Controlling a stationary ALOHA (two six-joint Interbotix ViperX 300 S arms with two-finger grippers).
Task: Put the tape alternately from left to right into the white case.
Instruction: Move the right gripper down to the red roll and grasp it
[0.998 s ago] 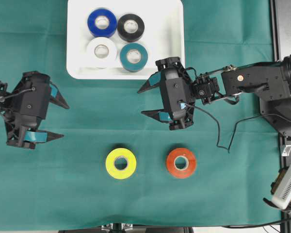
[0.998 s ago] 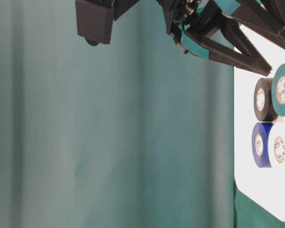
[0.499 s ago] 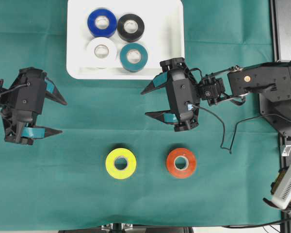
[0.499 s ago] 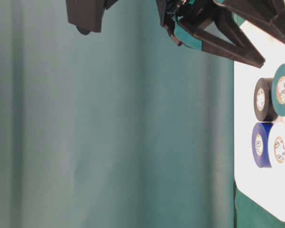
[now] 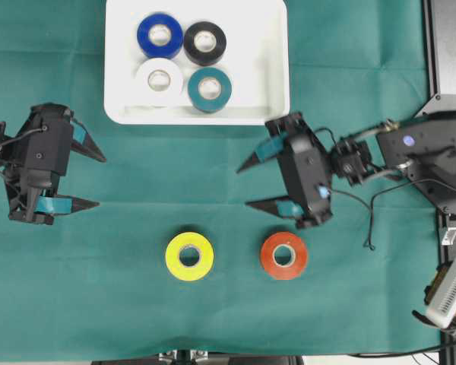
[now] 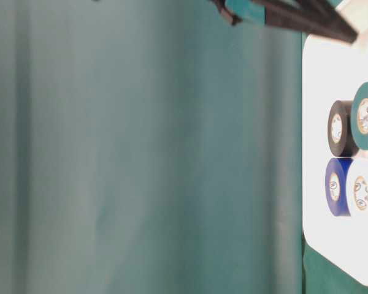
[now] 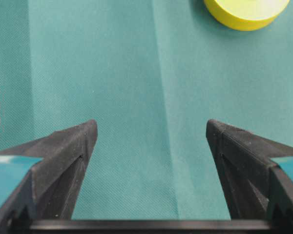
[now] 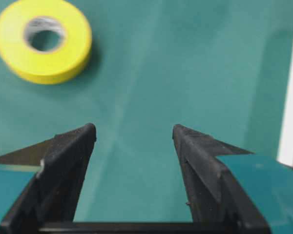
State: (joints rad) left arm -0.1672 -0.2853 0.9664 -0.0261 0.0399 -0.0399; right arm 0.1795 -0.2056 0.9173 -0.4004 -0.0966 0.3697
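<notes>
We look down on a table covered by a green cloth point(image 5: 349, 46). The white case point(image 5: 273, 68) lies at the far edge of the cloth, left of the middle, and holds four rolls of tape packed in a square at its left end: the blue roll point(image 5: 159, 34) and the black roll point(image 5: 205, 42) behind, the white roll point(image 5: 159, 79) and the teal roll point(image 5: 210, 89) in front; the right part of the case is bare. The yellow roll point(image 5: 189, 256) and the red-orange roll point(image 5: 283, 255) lie flat on the cloth toward the near edge, well apart from each other. The left gripper point(image 5: 95, 181) stands near the left edge of the cloth with its jaws spread wide and nothing between them. The right gripper point(image 5: 251, 185) hangs between the case and the red-orange roll, jaws likewise wide and empty, its fingers point(image 8: 68, 161) framing bare cloth in the right wrist view.
</notes>
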